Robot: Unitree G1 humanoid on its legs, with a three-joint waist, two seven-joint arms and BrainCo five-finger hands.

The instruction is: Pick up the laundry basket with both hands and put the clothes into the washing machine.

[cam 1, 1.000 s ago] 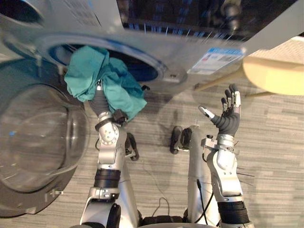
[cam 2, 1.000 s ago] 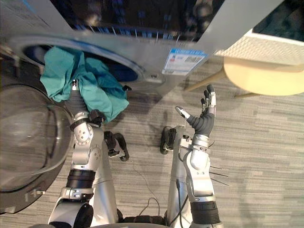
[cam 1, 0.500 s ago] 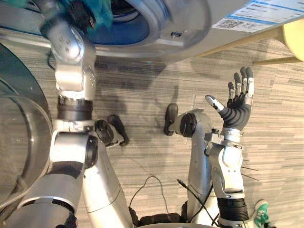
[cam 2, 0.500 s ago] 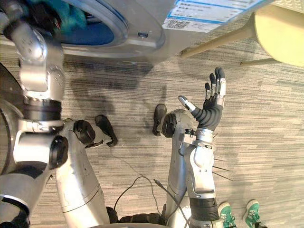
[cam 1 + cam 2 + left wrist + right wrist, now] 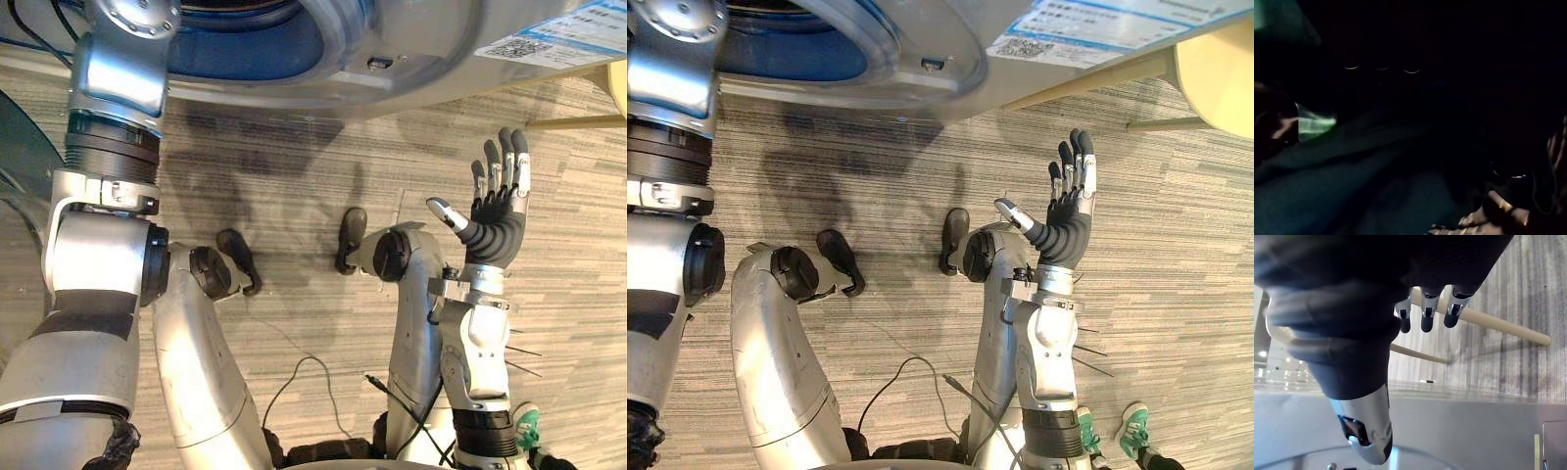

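Observation:
The washing machine's (image 5: 411,49) grey front runs along the top of the eye views, with its round blue-rimmed drum opening (image 5: 245,44) at the upper left. My left arm (image 5: 113,127) reaches up through that opening, and its hand is hidden inside the drum. In the left wrist view the drum is dark, and teal cloth (image 5: 1312,125) lies dimly lit in front of the hand. My right hand (image 5: 495,220) is raised over the floor to the right of the machine, open and empty, fingers (image 5: 1422,316) straight.
The machine's open glass door (image 5: 15,166) stands at the far left. A pale round stool (image 5: 1220,73) on slanted wooden legs (image 5: 1087,83) stands at the upper right. A person's teal shoes (image 5: 1132,431) show on the striped floor at the lower right.
The camera has moved closer and lower. My left arm has carried the teal cloth up through the opening into the drum. The right hand has stayed raised and open.

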